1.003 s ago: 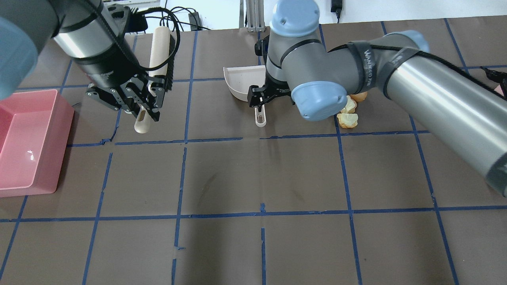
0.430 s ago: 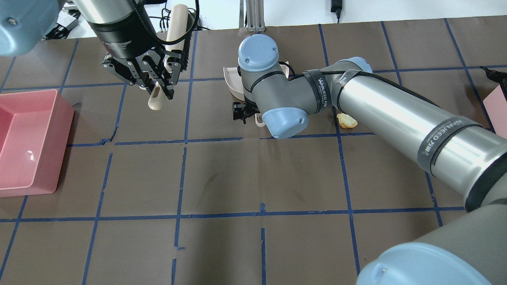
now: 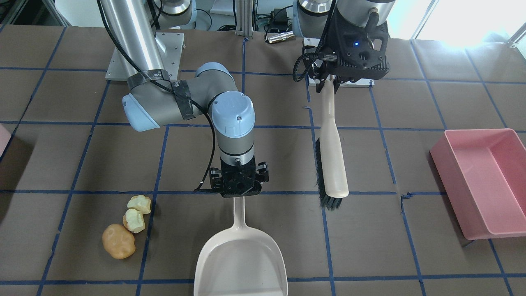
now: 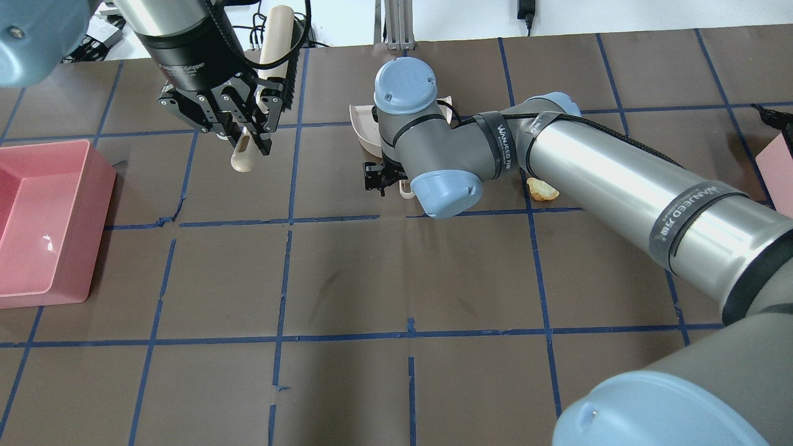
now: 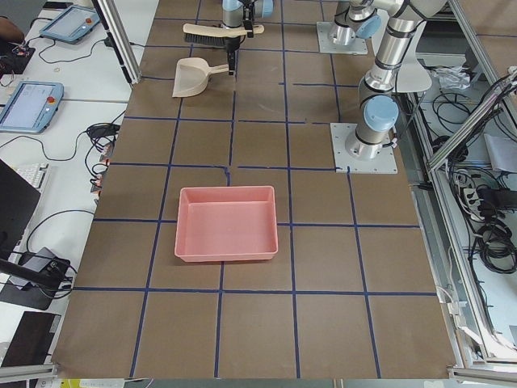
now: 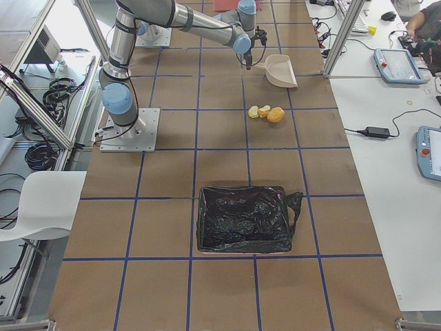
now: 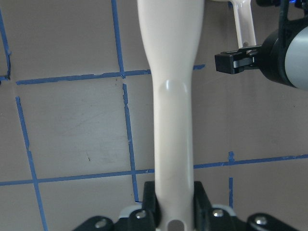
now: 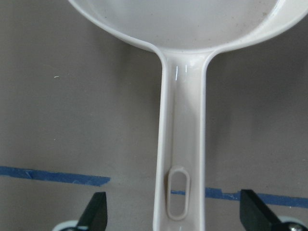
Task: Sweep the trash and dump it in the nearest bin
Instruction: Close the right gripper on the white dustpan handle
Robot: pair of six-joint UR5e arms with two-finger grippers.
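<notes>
- Right wrist-mounted view: my right hand (image 8: 177,216) is spread wide, its fingers (image 8: 97,211) on either side of the dustpan (image 8: 185,120) handle, clear of it.
- The dustpan lies flat on the desk (image 3: 411,255), with its handle towards my base and its mouth pointing away.
- My left hand (image 7: 175,207) is clamped on the handle of the brush (image 7: 171,96). From the front-facing camera, the bristles face the dustpan's side.
- The trash (image 3: 123,230) sits on the desk on my right of the dustpan, apart from it. It is one orange-brown lump with two pale chunks close beside it.
- The bin (image 4: 777,176) stands lined with a black bag on the desk's right side, beyond the trash.
- A large pink tub (image 3: 481,181) stands at my far left, well apart from the brush.
</notes>
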